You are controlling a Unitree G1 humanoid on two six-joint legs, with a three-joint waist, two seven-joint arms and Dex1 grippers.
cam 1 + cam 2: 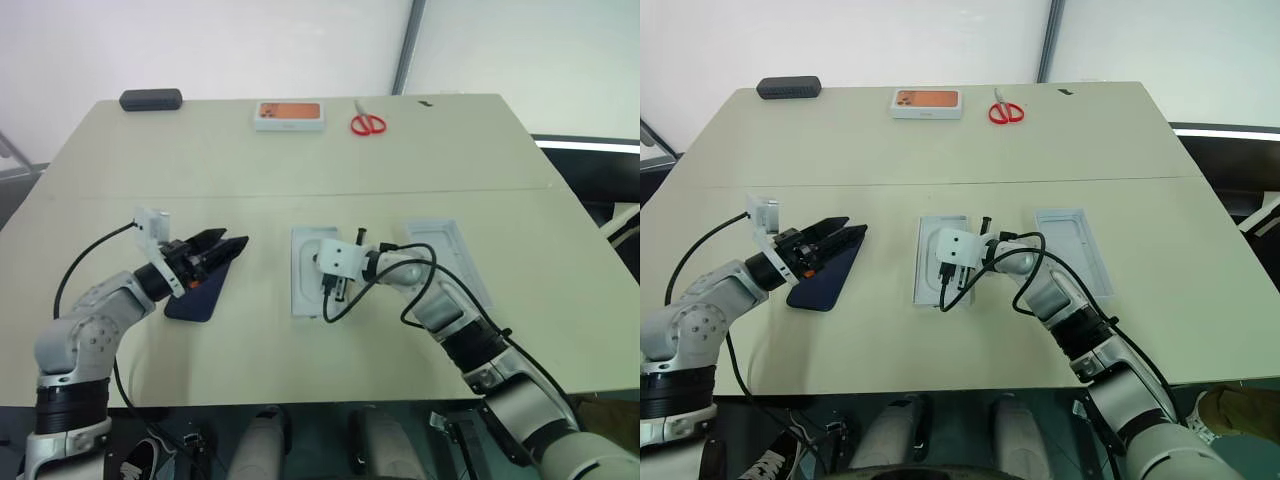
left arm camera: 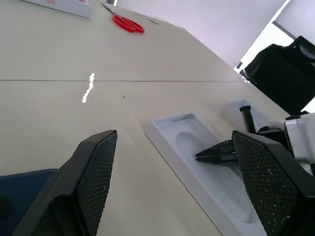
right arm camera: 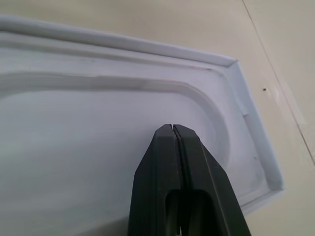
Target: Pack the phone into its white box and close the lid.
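Note:
The dark navy phone point(image 1: 190, 298) lies flat on the table at the left. My left gripper point(image 1: 232, 243) hovers just over its far end, open, with nothing between its fingers point(image 2: 93, 177). The white box point(image 1: 303, 290) sits at the table's middle, and a white insert with an oval outline covers its floor. My right gripper point(image 3: 172, 129) is shut and empty, its tip low over that oval recess; the left wrist view also catches this right gripper point(image 2: 212, 153). The lid point(image 1: 452, 250) lies to the right of the box with its plain white inside facing up.
Along the table's far edge lie a black oblong case point(image 1: 151, 99), a small white box with an orange top point(image 1: 290, 115) and red scissors point(image 1: 367, 124). A black cable point(image 1: 345, 300) loops from my right wrist over the near end of the box.

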